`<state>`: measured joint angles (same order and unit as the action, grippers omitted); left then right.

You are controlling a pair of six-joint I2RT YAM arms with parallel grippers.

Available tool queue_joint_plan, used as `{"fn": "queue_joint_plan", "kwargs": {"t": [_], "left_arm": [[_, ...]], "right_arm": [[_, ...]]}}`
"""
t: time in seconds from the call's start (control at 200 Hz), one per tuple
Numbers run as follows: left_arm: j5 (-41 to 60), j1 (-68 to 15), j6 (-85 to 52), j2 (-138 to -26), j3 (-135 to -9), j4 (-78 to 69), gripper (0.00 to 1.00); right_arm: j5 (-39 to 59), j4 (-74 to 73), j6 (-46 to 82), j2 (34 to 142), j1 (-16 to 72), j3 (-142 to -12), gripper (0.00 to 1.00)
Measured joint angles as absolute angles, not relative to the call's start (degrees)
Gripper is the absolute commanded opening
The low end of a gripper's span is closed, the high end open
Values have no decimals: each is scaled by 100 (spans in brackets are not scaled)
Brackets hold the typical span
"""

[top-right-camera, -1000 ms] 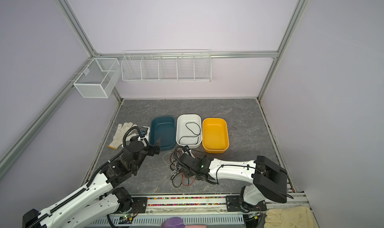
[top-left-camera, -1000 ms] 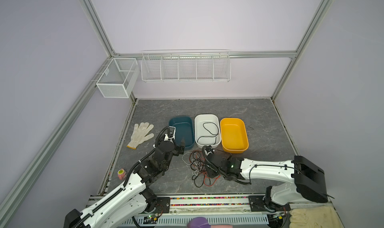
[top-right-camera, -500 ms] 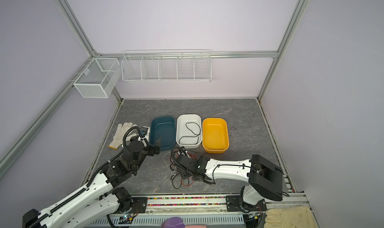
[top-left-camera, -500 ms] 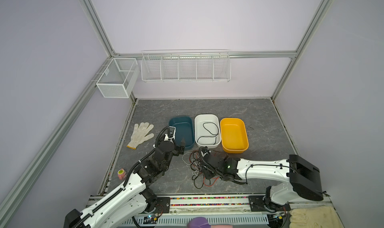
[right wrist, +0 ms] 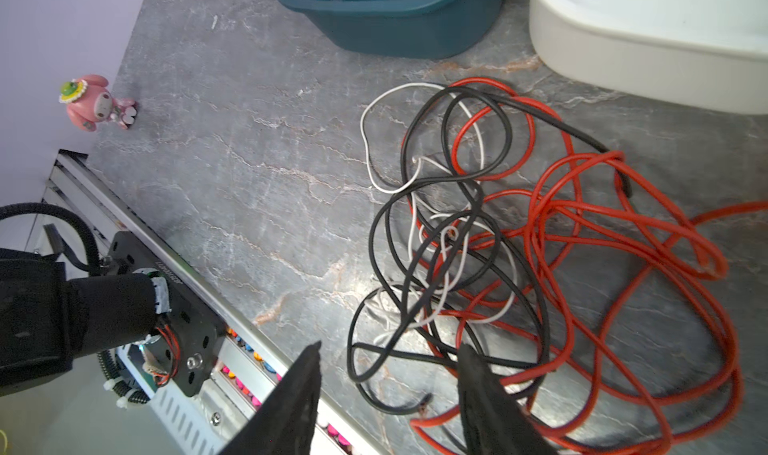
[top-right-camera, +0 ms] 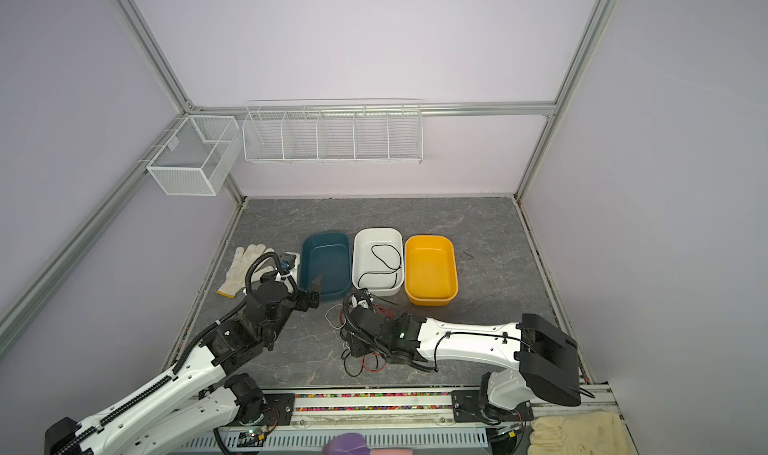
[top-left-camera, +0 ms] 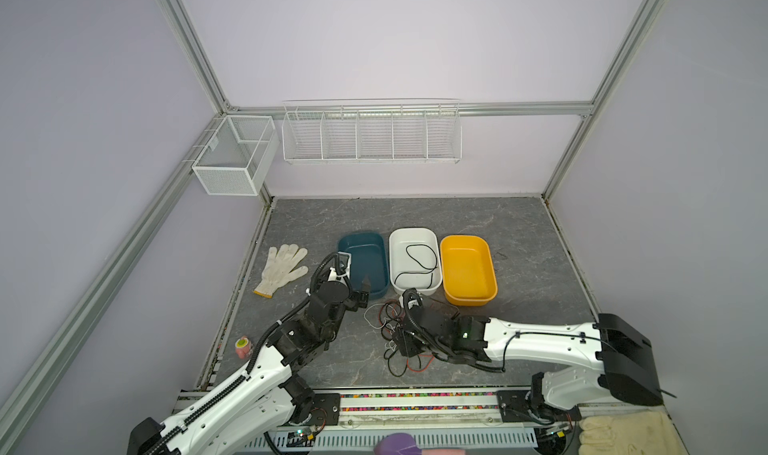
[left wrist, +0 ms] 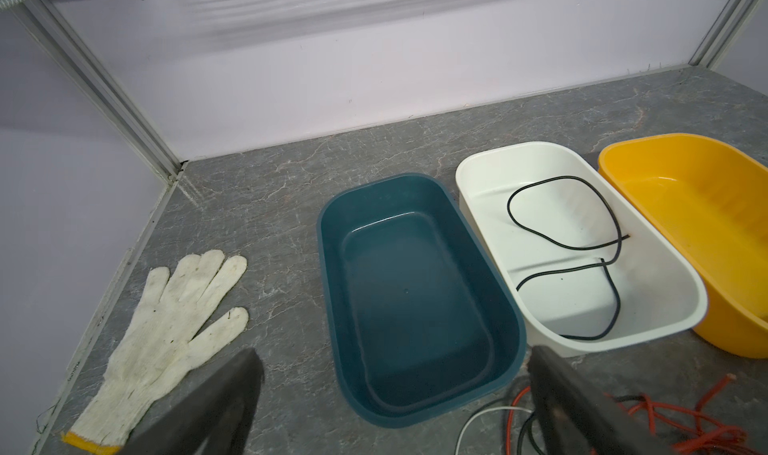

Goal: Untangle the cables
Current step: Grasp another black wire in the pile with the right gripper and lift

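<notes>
Step in hand: as I judge it, the right gripper [right wrist: 388, 349] is picking one strand out of the tangle.
Cables: the cables [right wrist: 498, 245], red, black and white, lie in one loose knot on the grey table, just before the teal tub [left wrist: 328, 245] and the white tub [left wrist: 478, 170]. One black cable [left wrist: 582, 247] already lies alone inside the white tub.
Right gripper: it hangs low over the near edge of the knot. The jaws stand apart, with a black loop [right wrist: 374, 359] between them, and nothing is pinched yet.
Left gripper: the left gripper [left wrist: 392, 353] has its jaws spread wide and holds nothing. It hovers by the front end of the teal tub, beside the knot and not touching it.
Strand to choose: better only the black loop, near its free end [right wrist: 424, 399]. A red end lies close by, so the fingers should go down with only black between them.
Closing: lower until the fingertips nearly touch the table, then close gently. A thin cable slips out easily.
Pulling: lift slowly and draw away from the knot along the line of the strand. Stop if the whole bundle rises with it.
Help from the left: I think it should press down or hold the red mass, so that the black one slides free.
Risk: the white strand crosses the black many times in the middle and may tighten there.
Other tub: the yellow tub [left wrist: 623, 154] looks empty.
</notes>
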<state>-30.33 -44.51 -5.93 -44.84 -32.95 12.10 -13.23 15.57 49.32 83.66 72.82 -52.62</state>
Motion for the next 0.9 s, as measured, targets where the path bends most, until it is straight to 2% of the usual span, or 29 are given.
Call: {"fn": "queue_joint_plan", "kwargs": {"t": [0.37,0.67,0.9], "left_arm": [[-3033,-4453,-593,-4440,-3295,1212,99],[-2812,-4453,-593,-4410,-3295,1238,99],[-1933,-4493,-368,-4372,-3242,1173,99]], "right_arm": [[-1310,1496,5319,8871,7297,-5404,44],[-1245,1424,5448,9067,7297,-5413,22],[-1417,1500,5413,8980,7297,-5413,7]]}}
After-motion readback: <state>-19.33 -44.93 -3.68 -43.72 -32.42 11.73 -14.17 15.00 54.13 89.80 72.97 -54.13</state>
